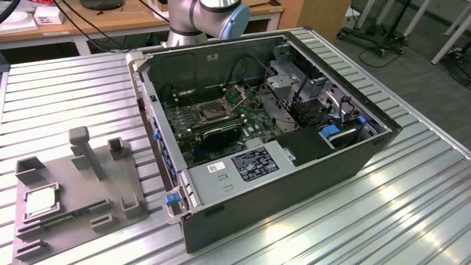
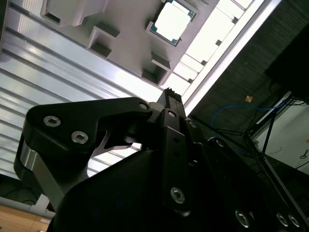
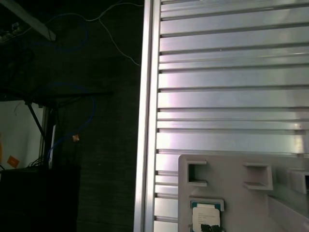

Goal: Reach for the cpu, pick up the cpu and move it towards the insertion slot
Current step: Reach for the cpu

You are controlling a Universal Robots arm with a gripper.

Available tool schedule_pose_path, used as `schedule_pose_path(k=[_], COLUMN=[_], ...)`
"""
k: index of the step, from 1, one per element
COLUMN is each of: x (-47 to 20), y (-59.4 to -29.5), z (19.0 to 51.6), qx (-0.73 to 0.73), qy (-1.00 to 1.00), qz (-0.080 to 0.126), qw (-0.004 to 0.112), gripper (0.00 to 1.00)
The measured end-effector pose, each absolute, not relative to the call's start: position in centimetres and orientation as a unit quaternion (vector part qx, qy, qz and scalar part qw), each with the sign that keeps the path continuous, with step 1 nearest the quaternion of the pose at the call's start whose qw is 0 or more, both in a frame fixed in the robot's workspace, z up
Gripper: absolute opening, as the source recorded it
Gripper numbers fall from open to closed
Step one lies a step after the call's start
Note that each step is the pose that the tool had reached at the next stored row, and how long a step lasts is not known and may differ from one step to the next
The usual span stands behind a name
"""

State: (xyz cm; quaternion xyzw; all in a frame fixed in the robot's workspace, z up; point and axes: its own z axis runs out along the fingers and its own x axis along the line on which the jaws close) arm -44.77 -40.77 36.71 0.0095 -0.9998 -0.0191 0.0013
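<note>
Hand: the black hand hangs over the bench, well apart from the cpu, which is not in its grasp; it is closed.
Cpu: a small flat square chip, bright silvery-white on top with a thin dark greenish rim, lying flat in a square recess of the tray.
Tray: grey plastic, with raised blocks and pockets around the chip, set on the bench at the exterior view's left.
Bench: ribbed aluminium slats, shining under the light.
Computer case: a black tower lying open on its side, just beside the tray, its green board exposed.
Insertion slot: a square silver-framed socket with a dark centre on that board, well apart from the cpu.
Arm: grey with a blue joint cap, rising behind the case.
</note>
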Motion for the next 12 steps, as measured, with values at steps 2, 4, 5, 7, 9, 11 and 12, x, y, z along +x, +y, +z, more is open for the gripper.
schedule_pose_path(k=[2, 4, 5, 7, 9, 11, 12], x=[-44.85, -44.91, -44.95, -45.02, -45.10, -45.17, -45.21], y=[-40.77, -40.77, -40.77, -40.76, -40.77, -40.77, -40.77], z=[36.71, 36.71, 36.70, 36.71, 36.71, 36.70, 36.70], qx=[0.010, 0.010, 0.010, 0.010, 0.010, 0.010, 0.010], qy=[-1.000, -1.000, -1.000, -1.000, -1.000, -1.000, -1.000], qz=[-0.019, -0.019, -0.019, -0.019, -0.019, -0.019, -0.019], qw=[0.001, 0.001, 0.001, 0.001, 0.001, 0.001, 0.001], gripper=[0.11, 0.11, 0.11, 0.11, 0.11, 0.11, 0.11])
